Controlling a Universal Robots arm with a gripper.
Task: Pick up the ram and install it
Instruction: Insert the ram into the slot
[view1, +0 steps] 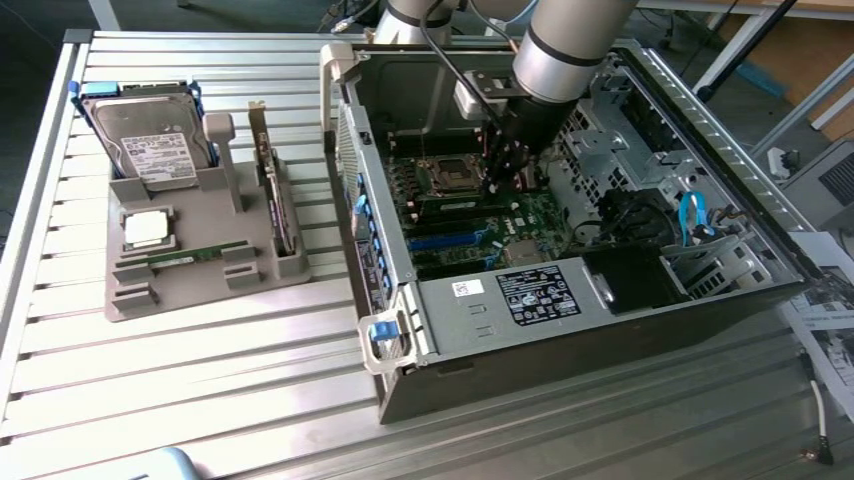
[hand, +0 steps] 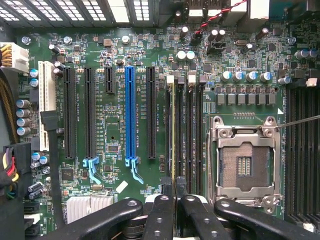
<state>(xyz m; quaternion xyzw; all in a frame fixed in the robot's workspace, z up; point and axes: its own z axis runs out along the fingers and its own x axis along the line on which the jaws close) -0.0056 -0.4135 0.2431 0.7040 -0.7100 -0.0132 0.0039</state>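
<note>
1. At the exterior view's left, you have a grey holder on the slatted desk. A hard drive rests at its far end, and a square silver processor sits nearer the camera.
2. Another ram stick stands on edge in that holder, just beside the processor and well apart from the arm.
3. Next right, the green expansion card stands on edge along the holder's side.
4. Move on to the open computer case: the robot arm reaches down into it, over the motherboard.
5. In the wrist view, your jaws are drawn almost together. The fingertips leave only a thin slit above the memory slots, beside the open processor socket. The ram to install, a thin pale strip from above, runs along the slot in line with that slit. You cannot tell whether the jaws pinch anything.
6. At the exterior view's right, a blue cable loops inside the case.
</note>
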